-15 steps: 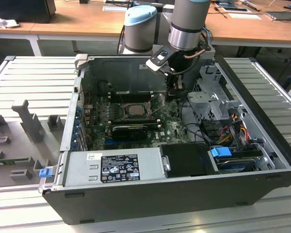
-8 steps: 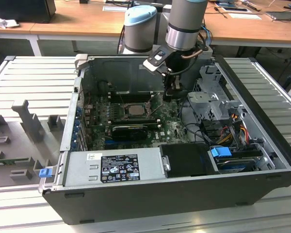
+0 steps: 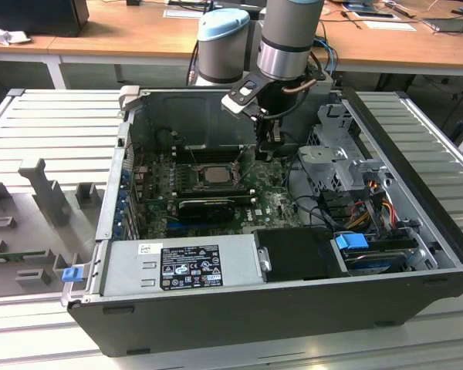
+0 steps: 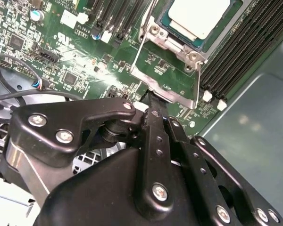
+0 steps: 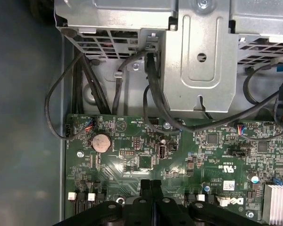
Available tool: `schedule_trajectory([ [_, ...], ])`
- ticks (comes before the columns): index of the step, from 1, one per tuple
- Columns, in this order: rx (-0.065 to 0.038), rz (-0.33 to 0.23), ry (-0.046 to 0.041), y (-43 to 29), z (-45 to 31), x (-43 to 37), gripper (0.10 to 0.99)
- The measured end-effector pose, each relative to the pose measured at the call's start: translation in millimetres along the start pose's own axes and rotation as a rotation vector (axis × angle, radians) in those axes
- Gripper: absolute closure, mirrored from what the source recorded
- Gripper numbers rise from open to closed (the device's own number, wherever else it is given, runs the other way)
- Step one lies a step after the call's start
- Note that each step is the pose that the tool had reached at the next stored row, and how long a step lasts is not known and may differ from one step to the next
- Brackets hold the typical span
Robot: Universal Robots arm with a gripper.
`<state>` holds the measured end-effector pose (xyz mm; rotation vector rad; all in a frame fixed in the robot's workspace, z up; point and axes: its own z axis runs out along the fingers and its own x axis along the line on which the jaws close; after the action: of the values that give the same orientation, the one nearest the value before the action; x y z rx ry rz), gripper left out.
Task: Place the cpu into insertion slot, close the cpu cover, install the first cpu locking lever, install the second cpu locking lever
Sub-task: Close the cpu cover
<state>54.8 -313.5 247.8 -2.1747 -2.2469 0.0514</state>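
The cpu [image 4: 198, 16] is already sitting in the insertion slot [image 4: 179, 47], its pale top showing inside the silvery rim, so the first step looks done. The cpu cover [image 4: 172, 94] appears to be standing raised off the socket, since green motherboard [image 5: 146, 160] is showing through its square opening, though its exact tilt is hard to judge. The step in hand seems to be closing that cover.

In the second wrist view the tool [image 4: 152, 101] is sitting at the cover's free edge, touching or just beside it. Its fingers are pressed together, narrow, with nothing visible between them; both wrist views show the two black fingers meeting along a thin seam.

Closing probably calls for a steady push on that edge, swinging the frame about its hinge until it is lying flat around the cpu, without sliding off the thin metal or catching the memory slots [image 4: 245, 42] nearby.

In the exterior view the arm [image 3: 289, 38] is reaching steeply down into the open computer case [image 3: 293, 308], wrist near vertical, with the tool [image 3: 268, 146] hanging just beside the socket on the exterior view's right.
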Motion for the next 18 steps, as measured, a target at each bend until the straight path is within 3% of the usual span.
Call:
schedule_trajectory([
  [18,0.000,0.000,0.0000,-12.9,0.4,0.4,0.980],
])
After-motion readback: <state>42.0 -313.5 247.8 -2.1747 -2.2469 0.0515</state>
